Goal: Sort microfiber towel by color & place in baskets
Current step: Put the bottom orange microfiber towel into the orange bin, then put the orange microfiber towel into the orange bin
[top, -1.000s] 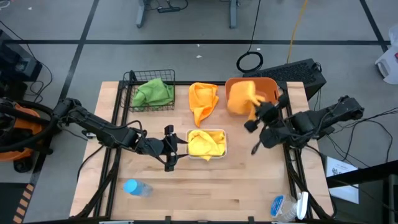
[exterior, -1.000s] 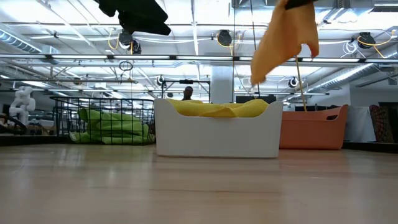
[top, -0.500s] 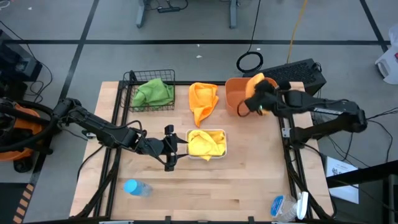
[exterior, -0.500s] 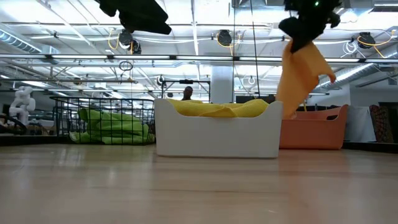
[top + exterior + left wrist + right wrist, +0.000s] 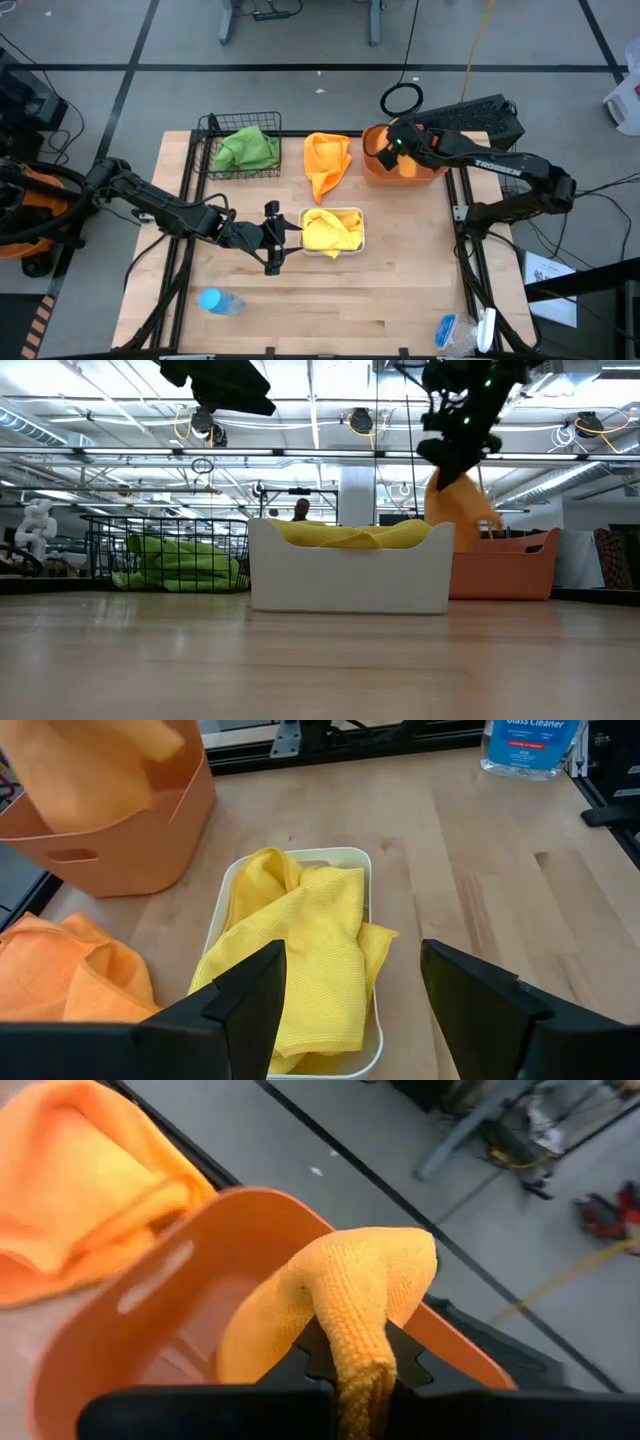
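Observation:
My right gripper (image 5: pixel 386 152) hangs over the orange tub (image 5: pixel 432 172) at the table's far right, shut on an orange towel (image 5: pixel 459 510). A second orange towel (image 5: pixel 327 160) lies on the table between the tub and the black wire basket (image 5: pixel 212 127). A green towel (image 5: pixel 246 148) lies in that basket. Yellow towels (image 5: pixel 330 230) fill the white tray (image 5: pixel 357 246) at the table's middle. My left gripper (image 5: pixel 272 240) stands open just left of the tray, above the table, its fingers on either side of the tray's near end in the left wrist view (image 5: pixel 352 960). My right gripper pinches a bunched fold of the orange towel (image 5: pixel 362 1345) between its two fingers, several layers thick. The fingers slant down from the table's right side. The towel bulges above the fingertips and hangs slack below them (image 5: pixel 462 520), its lower end behind the tub's rim.
A blue bottle (image 5: pixel 215 300) lies near the front left edge. A glass-cleaner bottle (image 5: pixel 447 331) lies at the front right corner. A dark keyboard (image 5: pixel 480 114) sits beyond the table's far right corner. Bare wood stretches across the table's near half.
My right gripper has swung toward the table's far edge and leftward to above the orange tub, sinking and tipping downward. It stays shut on the orange towel. The towel has come down with it, and its lower end now hangs behind the tub's rim.

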`<state>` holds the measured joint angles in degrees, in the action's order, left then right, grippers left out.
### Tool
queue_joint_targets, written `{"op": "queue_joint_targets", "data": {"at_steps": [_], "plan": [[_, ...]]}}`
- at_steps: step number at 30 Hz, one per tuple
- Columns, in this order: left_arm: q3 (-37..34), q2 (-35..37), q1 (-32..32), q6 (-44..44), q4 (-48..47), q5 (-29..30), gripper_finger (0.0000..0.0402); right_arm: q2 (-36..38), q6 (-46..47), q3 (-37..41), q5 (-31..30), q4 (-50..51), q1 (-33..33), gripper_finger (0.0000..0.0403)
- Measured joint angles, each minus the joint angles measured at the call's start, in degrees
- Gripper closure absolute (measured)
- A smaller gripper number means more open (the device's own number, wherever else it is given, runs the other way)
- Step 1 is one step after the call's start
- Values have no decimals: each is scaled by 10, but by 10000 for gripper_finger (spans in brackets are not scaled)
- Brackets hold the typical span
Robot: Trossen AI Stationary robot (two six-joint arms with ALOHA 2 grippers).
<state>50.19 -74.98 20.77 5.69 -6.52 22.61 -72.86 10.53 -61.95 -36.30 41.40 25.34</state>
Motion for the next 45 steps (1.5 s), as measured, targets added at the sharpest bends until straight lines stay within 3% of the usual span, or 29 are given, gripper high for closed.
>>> {"op": "queue_joint_targets", "data": {"at_steps": [6, 19, 28, 35, 41, 45], "plan": [[0, 0, 1, 0, 0, 0, 164, -37, -25, 15, 51, -70, 33, 390], [0, 0, 1, 0, -1, 0, 164, -59, -24, 15, 155, -90, 81, 378], [-1, -6, 4, -1, -6, -15, 164, -78, -1, 45, 143, -96, 88, 352], [0, -14, 4, -2, -2, -15, 164, -74, 19, 56, 133, -62, 88, 274], [-1, -15, 4, -2, 1, -15, 164, -73, 26, 53, 59, -17, 88, 185], [-1, -16, 4, -2, 0, -14, 164, -60, 28, 52, 47, -11, 88, 142]]}}
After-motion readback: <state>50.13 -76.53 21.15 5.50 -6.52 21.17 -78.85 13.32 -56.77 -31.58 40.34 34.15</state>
